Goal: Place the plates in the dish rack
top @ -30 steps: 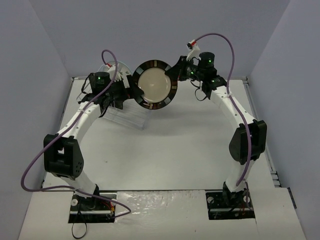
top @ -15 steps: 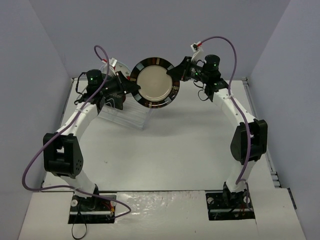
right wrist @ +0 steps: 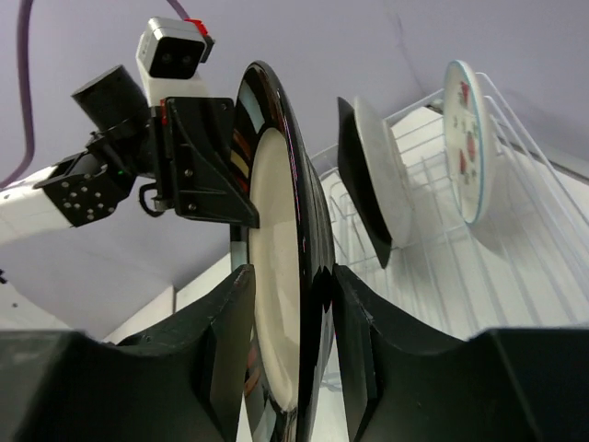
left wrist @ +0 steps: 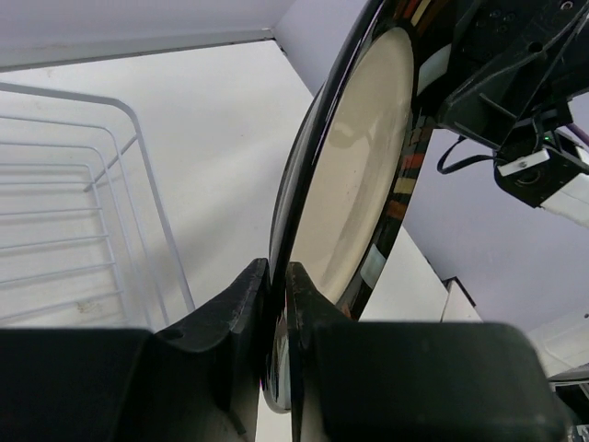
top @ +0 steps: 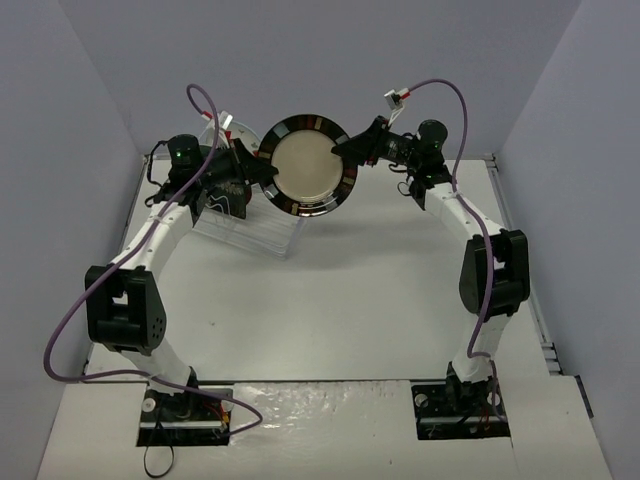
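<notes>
A dark-rimmed round plate with a beige centre (top: 308, 165) hangs upright in the air beside the clear dish rack (top: 250, 225). My left gripper (top: 268, 172) is shut on its left rim; in the left wrist view the fingers (left wrist: 248, 285) pinch the plate's edge (left wrist: 368, 166). My right gripper (top: 345, 150) straddles the opposite rim with its jaws apart, a gap showing at the plate's face (right wrist: 276, 221). Its fingertips (right wrist: 290, 276) stand either side of the rim. A black square plate (right wrist: 363, 184) and a white plate with red fruit marks (right wrist: 465, 138) stand upright in the dish rack (right wrist: 515, 249).
The rack's white wire prongs (left wrist: 92, 184) lie just left of the held plate. Grey walls close in the table at the back and sides. The left arm's camera and cable (right wrist: 170, 51) are behind the plate in the right wrist view.
My left gripper has shut on the plate's left rim. The right gripper's jaws have parted from the rim. The plate has shifted slightly up and back.
</notes>
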`<act>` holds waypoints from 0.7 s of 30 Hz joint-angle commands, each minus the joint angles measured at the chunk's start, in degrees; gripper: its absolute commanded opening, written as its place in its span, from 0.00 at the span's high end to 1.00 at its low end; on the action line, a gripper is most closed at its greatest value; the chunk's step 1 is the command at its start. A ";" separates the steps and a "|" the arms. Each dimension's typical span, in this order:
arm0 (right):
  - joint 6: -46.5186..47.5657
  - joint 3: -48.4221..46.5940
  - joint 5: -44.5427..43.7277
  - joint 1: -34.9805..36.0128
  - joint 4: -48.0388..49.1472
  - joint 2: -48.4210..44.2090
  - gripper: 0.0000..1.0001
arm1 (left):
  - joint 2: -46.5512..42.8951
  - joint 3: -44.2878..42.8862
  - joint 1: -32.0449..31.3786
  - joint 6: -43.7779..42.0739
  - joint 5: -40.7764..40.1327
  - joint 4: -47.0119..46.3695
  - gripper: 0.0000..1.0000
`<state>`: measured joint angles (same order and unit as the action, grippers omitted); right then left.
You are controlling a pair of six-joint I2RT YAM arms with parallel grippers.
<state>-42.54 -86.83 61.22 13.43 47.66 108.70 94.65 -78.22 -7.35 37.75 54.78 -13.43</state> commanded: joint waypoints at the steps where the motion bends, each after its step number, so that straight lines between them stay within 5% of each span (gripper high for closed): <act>1: -12.30 -1.49 16.98 4.49 20.89 0.00 0.63 | -0.61 -7.37 -1.00 -0.66 -0.74 -5.83 1.00; 10: -7.09 -2.98 16.88 4.52 15.79 1.99 0.59 | 0.01 -8.89 -0.91 0.90 -0.14 -5.26 1.00; 14: 8.23 -6.63 13.39 4.80 -7.50 1.47 0.59 | -0.18 -9.03 -0.91 1.67 -0.04 -5.38 1.00; 17: 32.71 -12.94 4.34 5.74 -38.96 1.41 0.57 | 0.20 -9.49 -0.99 2.38 0.16 -5.68 1.00; 19: 39.77 -16.62 -4.98 7.39 -45.89 1.04 0.57 | 0.57 -9.49 -1.07 2.76 0.54 -6.05 1.00; 21: 37.50 -15.48 -5.21 7.82 -42.83 0.42 0.62 | 0.91 -9.42 -1.17 3.49 1.06 -6.87 1.00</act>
<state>-19.17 -98.00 61.05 17.16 16.65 113.15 97.14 -82.61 -6.84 37.25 53.81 -10.64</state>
